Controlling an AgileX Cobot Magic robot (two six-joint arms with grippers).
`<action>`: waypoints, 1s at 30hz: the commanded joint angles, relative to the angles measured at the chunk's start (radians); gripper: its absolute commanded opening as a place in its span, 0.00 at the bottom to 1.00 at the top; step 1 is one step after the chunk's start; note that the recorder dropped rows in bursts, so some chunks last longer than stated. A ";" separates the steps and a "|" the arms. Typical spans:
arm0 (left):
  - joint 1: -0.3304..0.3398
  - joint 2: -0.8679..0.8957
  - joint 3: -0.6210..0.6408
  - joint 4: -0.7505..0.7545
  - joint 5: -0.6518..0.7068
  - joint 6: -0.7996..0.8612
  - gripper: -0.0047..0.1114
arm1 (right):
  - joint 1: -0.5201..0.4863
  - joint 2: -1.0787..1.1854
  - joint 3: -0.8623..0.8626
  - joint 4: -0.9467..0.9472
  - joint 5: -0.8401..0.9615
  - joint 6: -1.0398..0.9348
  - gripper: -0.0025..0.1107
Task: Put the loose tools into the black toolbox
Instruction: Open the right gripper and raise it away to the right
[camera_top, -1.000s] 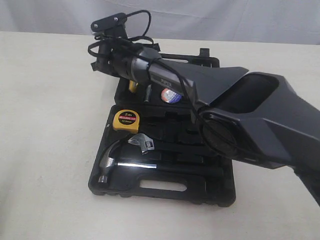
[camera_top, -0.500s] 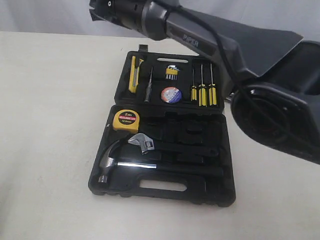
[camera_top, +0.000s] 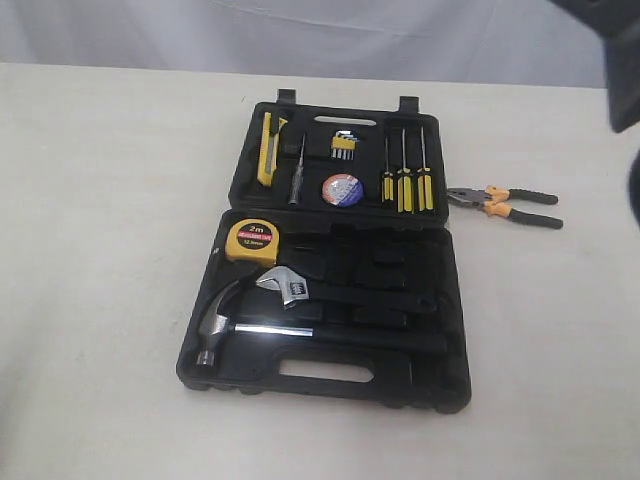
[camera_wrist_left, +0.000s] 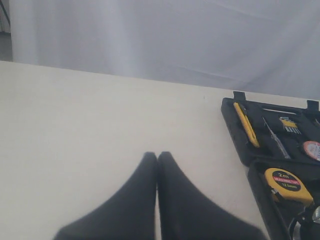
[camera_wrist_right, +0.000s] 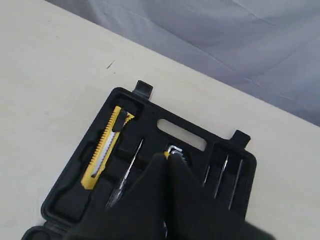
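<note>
The black toolbox (camera_top: 300, 375) lies open in the middle of the table. In its recesses sit the yellow tape measure (camera_top: 252, 240), the yellow-black utility knife (camera_top: 268, 148) and the small tape roll (camera_top: 342, 189). The pliers (camera_top: 505, 205) with black-orange handles lie on the table to the right of the box. My left gripper (camera_wrist_left: 157, 156) is shut and empty above bare table, left of the toolbox (camera_wrist_left: 240, 140). My right gripper (camera_wrist_right: 167, 156) is shut and empty, high above the lid half, with the knife (camera_wrist_right: 106, 146) below it. Only a dark piece of the right arm (camera_top: 620, 60) shows in the exterior view.
A steel claw hammer (camera_top: 225, 325) and an adjustable wrench (camera_top: 290, 287) lie in the near half of the box. Yellow-handled screwdrivers (camera_top: 405, 185) and a hex key set (camera_top: 344, 146) fill the lid half. A grey curtain (camera_top: 320, 30) backs the table.
The right arm has pulled up and back from over the toolbox, out of the exterior view's middle. The pliers on the table are now uncovered.
</note>
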 joint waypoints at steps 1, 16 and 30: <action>-0.006 0.004 -0.005 0.002 0.001 0.000 0.04 | -0.078 -0.120 0.013 0.137 0.025 -0.115 0.02; -0.006 0.004 -0.005 0.002 0.001 0.000 0.04 | -0.561 -0.486 0.575 0.453 -0.008 -0.637 0.02; -0.006 0.004 -0.005 0.002 0.001 0.000 0.04 | -0.623 -0.394 0.667 0.459 -0.123 -0.954 0.30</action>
